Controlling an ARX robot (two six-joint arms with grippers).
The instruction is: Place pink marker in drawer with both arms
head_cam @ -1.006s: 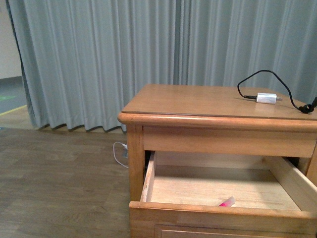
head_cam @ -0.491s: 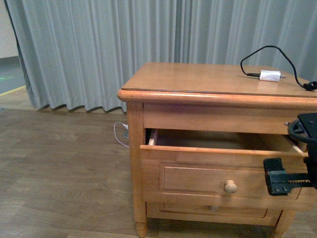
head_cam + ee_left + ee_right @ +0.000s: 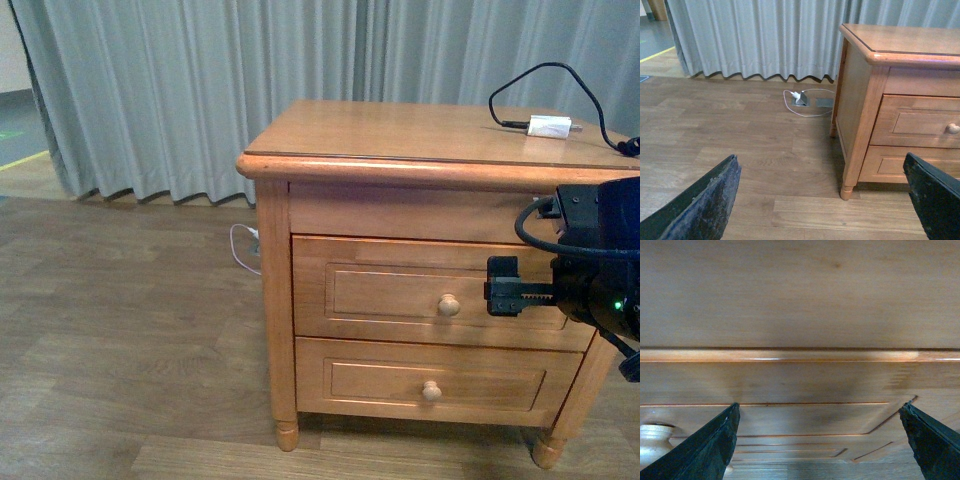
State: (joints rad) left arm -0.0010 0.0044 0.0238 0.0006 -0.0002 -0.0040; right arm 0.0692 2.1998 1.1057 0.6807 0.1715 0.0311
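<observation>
The upper drawer (image 3: 385, 290) of the wooden nightstand is shut, its round knob (image 3: 449, 305) facing me. The pink marker is out of view. My right gripper (image 3: 503, 288) is open and sits close in front of the drawer's right half, level with the knob. The right wrist view shows mostly the nightstand's top and front edge, the drawer front (image 3: 790, 385) low down between the open fingers, with the knob (image 3: 652, 437) at one edge. My left gripper (image 3: 820, 157) is open and empty over the floor, off the nightstand's left corner, where the drawer (image 3: 920, 122) shows side-on.
A white plug with a black cable (image 3: 548, 126) lies on the nightstand top (image 3: 400, 130). The lower drawer (image 3: 430, 378) is shut. Grey curtains hang behind. A floor socket with a white cable (image 3: 800, 97) sits by the curtain. The nightstand's front leg (image 3: 846, 190) stands near the left gripper.
The drawer, open with the pink marker lying inside a second ago, has slid fully shut. The right arm came into view and moved in against the drawer front.
</observation>
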